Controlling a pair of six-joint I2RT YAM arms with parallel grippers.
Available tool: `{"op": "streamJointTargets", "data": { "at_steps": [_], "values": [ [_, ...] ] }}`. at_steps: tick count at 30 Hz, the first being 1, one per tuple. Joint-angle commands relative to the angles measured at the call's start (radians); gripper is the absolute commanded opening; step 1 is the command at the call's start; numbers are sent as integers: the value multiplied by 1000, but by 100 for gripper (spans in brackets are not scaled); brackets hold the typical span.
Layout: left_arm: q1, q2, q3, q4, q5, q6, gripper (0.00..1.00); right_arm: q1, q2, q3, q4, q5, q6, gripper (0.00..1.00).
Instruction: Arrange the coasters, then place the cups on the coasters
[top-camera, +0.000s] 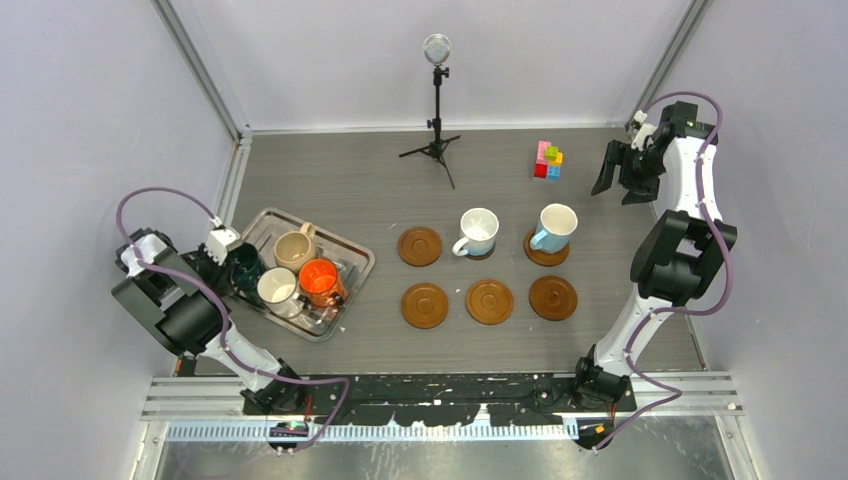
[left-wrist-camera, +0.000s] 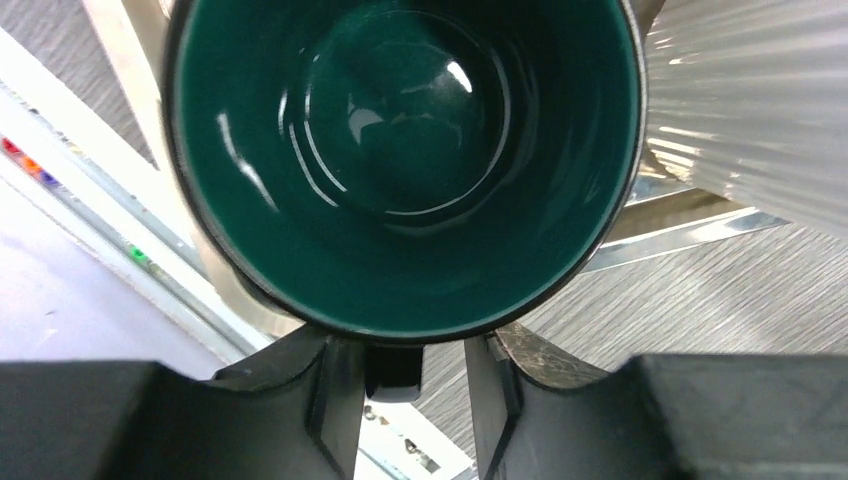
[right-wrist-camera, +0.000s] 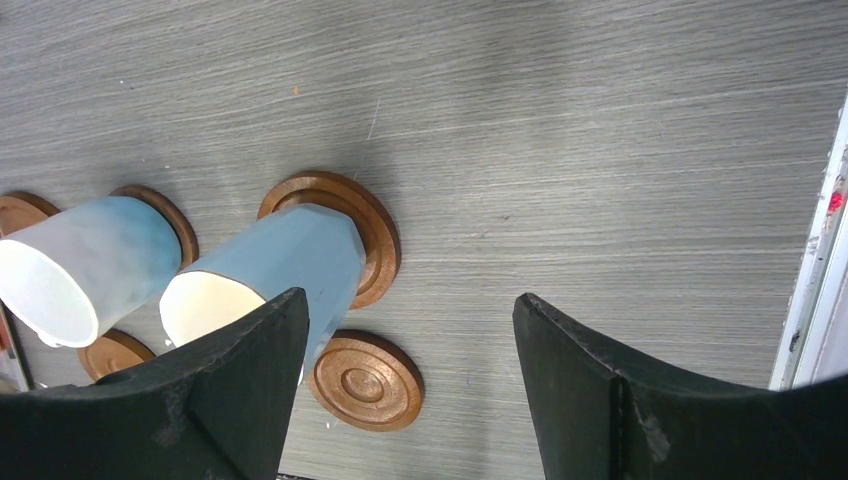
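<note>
Left end effector (left-wrist-camera: 412, 360) at the handle of the dark green cup (left-wrist-camera: 400, 160): two cups of six are placed.

Its fingers stand narrowly apart around the handle, with a gap on one side, so I judge no firm hold. This cup sits at 9 o'clock in the tray (top-camera: 345, 258), with the beige cup (top-camera: 295, 248), orange cup (top-camera: 320, 281) and dark-rimmed cup (top-camera: 276, 287). All six coasters (top-camera: 489, 301) lie in two rows; only the white cup (top-camera: 479, 231) and blue cup (top-camera: 555, 227) stand on them. The right end effector (right-wrist-camera: 408, 300) hangs wide and empty at 2 o'clock.
</note>
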Motion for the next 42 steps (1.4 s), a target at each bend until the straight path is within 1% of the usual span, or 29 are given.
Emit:
{"op": "streamJointTargets", "data": {
  "at_steps": [1,3,6,10,15,20,23,25,27,30,33,37,40,42],
  "values": [
    [7,-38,-31,49,76,-34,38,5,-25,41,-10,-16,-1,79],
    [6,-32,-43,78,78,-57,33,4,-25,38,-12,-18,-1,79],
    [5,-27,-51,115,74,-97,22,4,-26,38,-13,-18,-1,79],
    [5,-40,-31,95,92,-123,0,5,-25,38,-12,-22,-1,79],
    [6,-76,60,88,159,-272,0,5,-26,38,-11,-33,3,79],
    [-31,-140,153,190,161,-554,0,5,-26,38,-10,-47,13,79],
    [-97,-172,205,222,121,-687,0,5,-32,35,3,-45,24,79],
    [-156,-195,242,241,90,-787,0,5,-37,34,12,-48,33,80],
    [-238,-215,272,270,20,-890,0,5,-42,38,17,-50,40,80],
    [-383,-249,305,279,-47,-980,0,5,-52,40,17,-47,45,80],
    [-543,-293,295,318,-141,-1084,0,6,-68,29,21,-40,45,80],
    [-747,-355,223,353,-215,-1198,0,5,-96,-12,36,-33,45,80],
    [-910,-400,135,371,-298,-1262,0,5,-118,-42,49,-32,51,80],
    [-1025,-433,61,418,-357,-1302,0,5,-128,-64,65,-32,61,80]
  ]
}}
